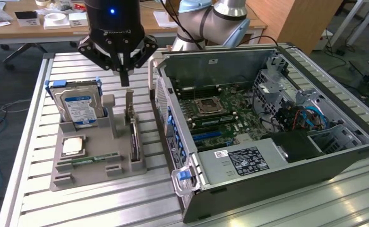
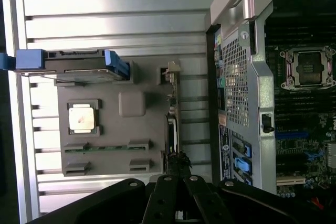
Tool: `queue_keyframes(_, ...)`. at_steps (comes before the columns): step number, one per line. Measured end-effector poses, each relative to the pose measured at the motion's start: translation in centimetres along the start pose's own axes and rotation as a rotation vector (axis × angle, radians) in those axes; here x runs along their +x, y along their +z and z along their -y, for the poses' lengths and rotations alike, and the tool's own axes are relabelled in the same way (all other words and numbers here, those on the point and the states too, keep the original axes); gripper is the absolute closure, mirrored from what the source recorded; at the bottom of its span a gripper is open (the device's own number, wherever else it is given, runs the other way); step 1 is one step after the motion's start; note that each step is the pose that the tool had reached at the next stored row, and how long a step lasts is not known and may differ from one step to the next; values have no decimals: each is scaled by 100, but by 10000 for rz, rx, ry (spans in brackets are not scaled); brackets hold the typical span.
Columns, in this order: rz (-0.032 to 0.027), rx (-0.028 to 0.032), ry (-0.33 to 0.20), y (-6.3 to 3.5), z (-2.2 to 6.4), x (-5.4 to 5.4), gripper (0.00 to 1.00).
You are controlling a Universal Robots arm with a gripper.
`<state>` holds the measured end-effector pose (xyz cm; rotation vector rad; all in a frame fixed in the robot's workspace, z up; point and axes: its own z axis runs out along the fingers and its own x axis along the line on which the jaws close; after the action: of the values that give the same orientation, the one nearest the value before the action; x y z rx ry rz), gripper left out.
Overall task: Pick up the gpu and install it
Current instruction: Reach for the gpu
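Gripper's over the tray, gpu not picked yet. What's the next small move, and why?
Probably open the gripper before lowering. It looks shut, hanging above the gpu, which stands on edge in the tray, untouched. In the wrist view the card's edge lines up with it, so shut tips would likely hit the card, not straddle it.

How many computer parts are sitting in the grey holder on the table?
4: hard drive upright at the far end; CPU flat before it; RAM stick lying nearer the camera; gpu on edge along the side towards the case.
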<state>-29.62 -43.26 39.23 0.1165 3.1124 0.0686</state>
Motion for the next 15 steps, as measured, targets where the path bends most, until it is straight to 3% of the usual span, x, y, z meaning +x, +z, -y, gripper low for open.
queue_keyframes(15, 1, 15, 4, -5, 168, -13, 89)
